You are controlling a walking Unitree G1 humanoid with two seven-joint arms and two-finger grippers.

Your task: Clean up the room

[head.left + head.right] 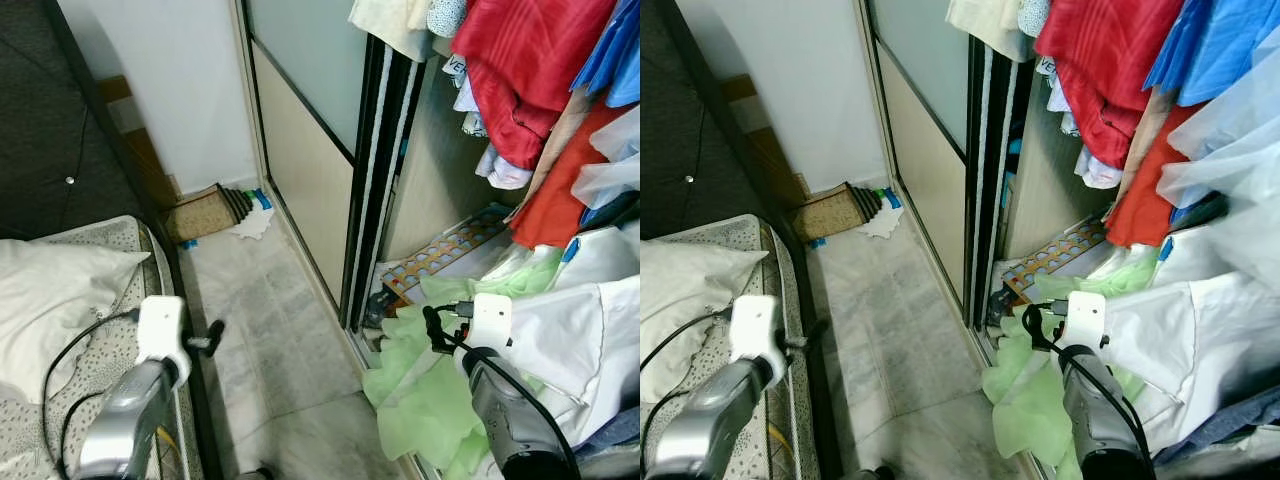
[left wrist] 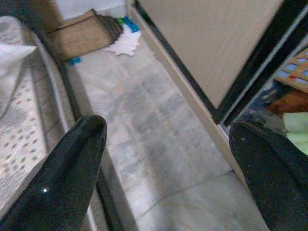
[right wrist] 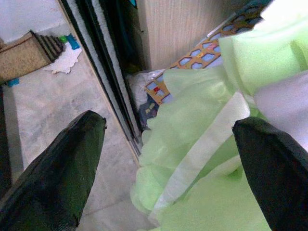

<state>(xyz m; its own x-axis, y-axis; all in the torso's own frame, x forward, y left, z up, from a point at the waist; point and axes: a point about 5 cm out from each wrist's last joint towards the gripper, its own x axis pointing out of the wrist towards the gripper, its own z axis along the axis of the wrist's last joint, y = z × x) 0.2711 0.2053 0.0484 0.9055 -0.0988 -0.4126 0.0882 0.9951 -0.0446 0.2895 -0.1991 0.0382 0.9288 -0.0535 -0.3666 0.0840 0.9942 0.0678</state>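
Observation:
A light green sheer garment (image 1: 415, 400) spills out of the open wardrobe onto the marble floor (image 1: 270, 320), and a white garment (image 1: 575, 335) lies beside it. My right gripper (image 1: 437, 326) hovers just above the green fabric (image 3: 192, 130), open (image 3: 169, 123), nothing between its fingers. My left gripper (image 1: 208, 338) hangs over the bed's edge by the floor strip, open and empty (image 2: 166, 127). At the far end of the floor lies a white crumpled scrap (image 1: 250, 222), also seen from the left wrist (image 2: 126, 43).
A bed with a white pillow (image 1: 55, 290) bounds the left side. The wardrobe's sliding door (image 1: 300, 150) bounds the right, with red and blue clothes (image 1: 520, 70) hanging inside and an orange puzzle mat (image 1: 445, 255) on its bottom. Stacked mats (image 1: 205, 210) stand at the far wall.

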